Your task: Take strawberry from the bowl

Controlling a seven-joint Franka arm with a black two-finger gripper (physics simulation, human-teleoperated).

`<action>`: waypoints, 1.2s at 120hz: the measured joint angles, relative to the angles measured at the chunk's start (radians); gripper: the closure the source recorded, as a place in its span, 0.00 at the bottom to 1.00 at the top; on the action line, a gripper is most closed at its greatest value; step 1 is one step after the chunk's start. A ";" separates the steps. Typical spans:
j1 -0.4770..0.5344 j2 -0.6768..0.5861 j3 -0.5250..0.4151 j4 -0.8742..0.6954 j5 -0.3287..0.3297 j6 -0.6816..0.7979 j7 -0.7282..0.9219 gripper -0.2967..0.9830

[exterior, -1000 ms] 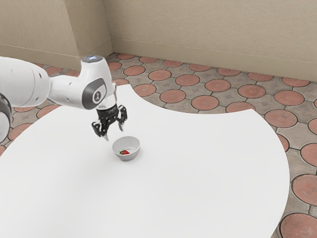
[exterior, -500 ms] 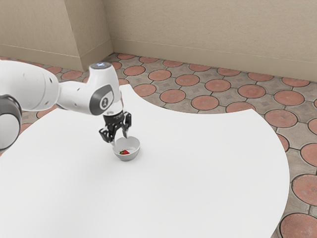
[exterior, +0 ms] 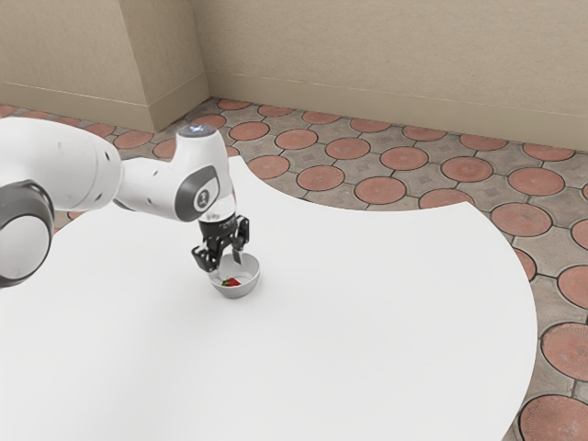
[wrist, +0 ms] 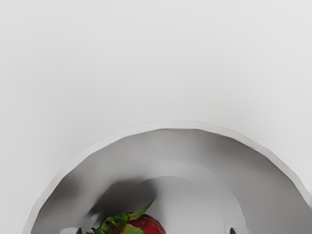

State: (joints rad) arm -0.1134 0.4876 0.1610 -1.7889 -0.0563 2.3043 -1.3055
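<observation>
Strawberry (exterior: pixel 231 283) lying ungrasped in the bowl (exterior: pixel 237 291)

The fruit is seen low inside the bowl, its leafy cap (wrist: pixel 114 224) turned toward the nearer of the two fingers (wrist: pixel 70 230). These are spread apart with nothing clamped between them, presumably so that the berry can be straddled before being pinched. It is not evenly centred between them, so a slight sideways correction may be needed if the bowl wall is not to be caught or the fruit pushed aside. The black gripper (exterior: pixel 227 267) is poised at the bowl's mouth, pointed downward, as is called for by the raised wall: a side approach would be blocked. The bowl is set upright on the white table (exterior: pixel 367 303), over which the arm (exterior: pixel 152 186) is extended from the exterior view's left. The approach is judged nearly complete; lowering, closing and lifting are left to be done.
</observation>
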 joint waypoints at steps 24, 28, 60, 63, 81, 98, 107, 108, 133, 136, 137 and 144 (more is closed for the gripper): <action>-0.008 0.009 0.000 0.001 -0.021 0.002 -0.014 0.48; -0.007 0.011 0.000 0.001 -0.026 0.002 -0.016 0.48; -0.004 0.022 0.001 0.000 -0.055 0.020 -0.055 0.48; -0.003 0.022 0.001 0.000 -0.056 0.022 -0.059 0.48; -0.004 0.037 0.002 0.002 -0.059 0.034 -0.082 0.48; -0.005 0.045 0.002 0.007 -0.059 0.040 -0.099 0.49; -0.004 0.049 0.002 0.007 -0.060 0.042 -0.106 0.51; -0.004 0.050 0.002 0.007 -0.060 0.042 -0.107 0.51; -0.004 0.053 0.002 0.008 -0.060 0.045 -0.123 0.60; -0.004 0.053 0.002 0.008 -0.060 0.045 -0.125 0.61; -0.004 0.053 0.002 0.008 -0.060 0.045 -0.125 0.61; -0.004 0.057 0.002 0.008 -0.060 0.046 -0.129 0.62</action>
State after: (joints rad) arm -0.1177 0.5443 0.1626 -1.7813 -0.1165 2.3502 -1.4342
